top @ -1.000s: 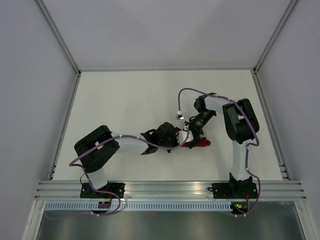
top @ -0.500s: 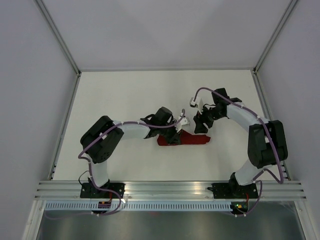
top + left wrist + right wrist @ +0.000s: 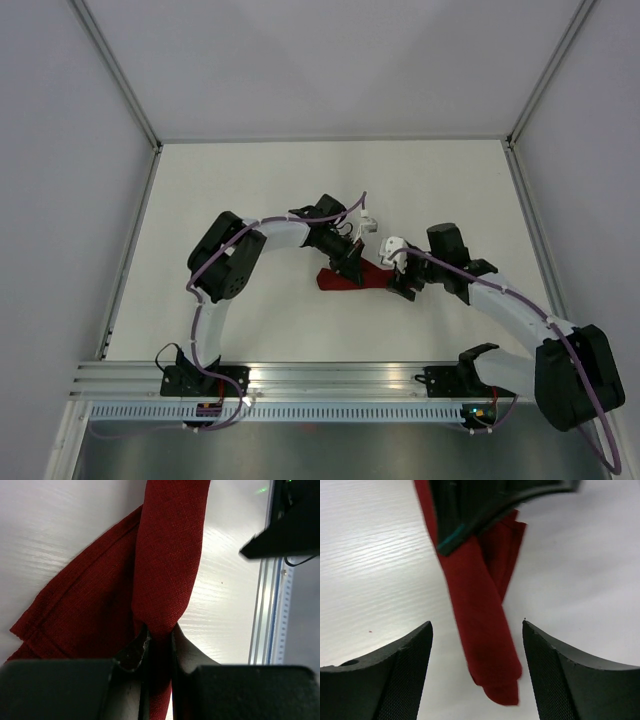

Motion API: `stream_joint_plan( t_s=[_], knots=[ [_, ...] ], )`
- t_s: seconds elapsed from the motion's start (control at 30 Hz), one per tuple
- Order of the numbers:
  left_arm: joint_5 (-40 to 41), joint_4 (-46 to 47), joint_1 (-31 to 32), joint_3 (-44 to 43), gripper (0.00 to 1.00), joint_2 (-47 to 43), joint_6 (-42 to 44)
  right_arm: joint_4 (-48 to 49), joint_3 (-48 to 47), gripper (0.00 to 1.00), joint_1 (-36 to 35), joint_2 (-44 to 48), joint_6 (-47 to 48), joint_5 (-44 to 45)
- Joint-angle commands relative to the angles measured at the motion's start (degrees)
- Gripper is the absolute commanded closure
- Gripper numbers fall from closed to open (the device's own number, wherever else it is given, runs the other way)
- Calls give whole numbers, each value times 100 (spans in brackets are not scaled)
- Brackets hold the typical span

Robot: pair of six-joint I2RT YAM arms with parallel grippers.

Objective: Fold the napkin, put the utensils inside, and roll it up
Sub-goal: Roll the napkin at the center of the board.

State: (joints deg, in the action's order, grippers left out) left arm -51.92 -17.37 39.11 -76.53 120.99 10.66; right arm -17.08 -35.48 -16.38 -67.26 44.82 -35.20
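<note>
At centre frame, the left gripper [image 3: 351, 266] pinches the rolled maroon napkin [image 3: 335, 281] lying on the table [image 3: 250, 190]. Just right, the right gripper [image 3: 402, 279] has risen and spread wide, suggesting the rolling is nearly done.

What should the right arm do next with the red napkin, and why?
Probably lower the right gripper and close it on the free end of the napkin: the jaws stand open either side of that end, while the left gripper pinches the cloth farther along.
</note>
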Motion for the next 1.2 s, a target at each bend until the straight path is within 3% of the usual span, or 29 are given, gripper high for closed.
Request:
stream_joint_plan(
  t_s=[0.0, 0.13, 0.37, 0.47, 0.5, 0.57, 0.6, 0.7, 1.0, 1.17],
  knots=[
    [-108, -830, 61, -80, 94, 460, -20, 890, 436, 22, -637, 275, 282, 592],
    [-143, -891, 53, -178, 94, 566, -55, 1372, 753, 22, -1357, 135, 299, 1207],
    [-178, -970, 53, -301, 89, 601, -134, 1919, 1026, 25, -1895, -199, 423, 1938],
    [-187, -979, 44, -318, 81, 575, -143, 1849, 1017, 33, -1948, -331, 466, 1964],
    [-195, -988, 52, -318, 77, 549, -134, 1814, 1009, 42, -1965, -409, 475, 1973],
    [-134, -979, 53, -310, 56, 435, -116, 1726, 938, 56, -1957, -489, 493, 2026],
    [-99, -962, 53, -301, 55, 391, -116, 1569, 903, 70, -1957, -542, 493, 2035],
    [50, -865, 53, -310, 53, 128, -116, 1313, 824, 80, -1965, -630, 519, 2026],
    [726, -417, -114, -283, 51, -787, -371, 531, 385, 84, -1948, -1095, 405, 1833],
    [1394, 213, -333, 172, 50, -1586, -529, 127, 25, 85, -1860, -1490, 370, 1579]
  ],
)
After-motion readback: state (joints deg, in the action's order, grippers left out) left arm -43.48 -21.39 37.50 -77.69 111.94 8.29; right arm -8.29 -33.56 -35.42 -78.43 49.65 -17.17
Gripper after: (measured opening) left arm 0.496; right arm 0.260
